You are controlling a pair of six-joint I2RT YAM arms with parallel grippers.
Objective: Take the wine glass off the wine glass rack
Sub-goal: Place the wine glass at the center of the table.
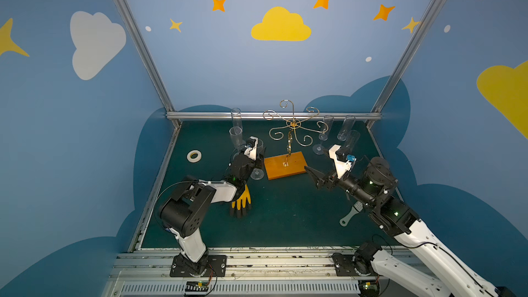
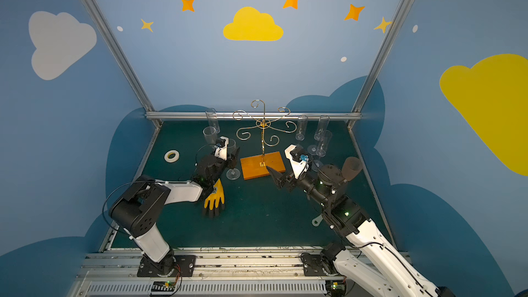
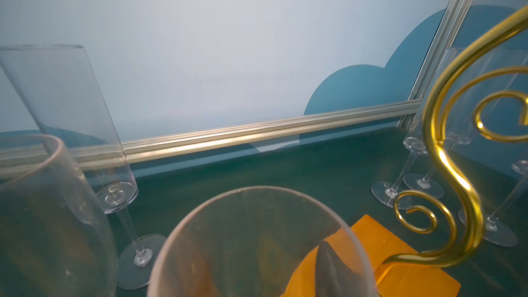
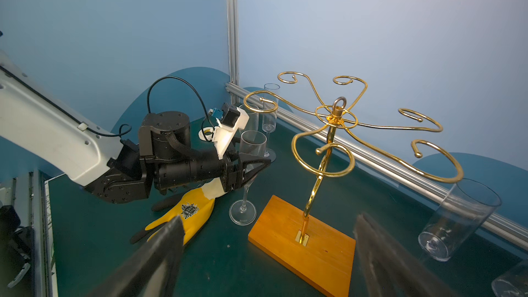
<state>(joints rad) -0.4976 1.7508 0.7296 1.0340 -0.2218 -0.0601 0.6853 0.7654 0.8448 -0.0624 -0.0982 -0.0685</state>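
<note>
The wine glass rack [image 1: 293, 127] [image 2: 263, 130] [image 4: 337, 121] is a gold wire stand with curled arms on an orange wooden base [image 1: 285, 165] [image 4: 303, 241]; no glass hangs on any arm. The wine glass [image 1: 259, 147] [image 2: 232, 145] [image 4: 251, 144] stands upright just left of the base, foot on the mat. My left gripper [image 1: 258, 157] [image 2: 233, 155] [image 4: 253, 164] is shut on its lower bowl. In the left wrist view its rim [image 3: 257, 192] fills the foreground, with one finger [image 3: 328, 270] showing through it. My right gripper [image 1: 313, 178] [image 2: 274, 178] [image 4: 268, 221] hangs open and empty by the base's right end.
Two more glasses [image 1: 236, 127] stand behind the left gripper and three [image 1: 344, 131] at the back right, close to the right wrist. A yellow glove [image 1: 242, 198] lies under the left arm, a tape roll [image 1: 194, 156] at the left, and a grey tool [image 1: 350, 215] under the right arm.
</note>
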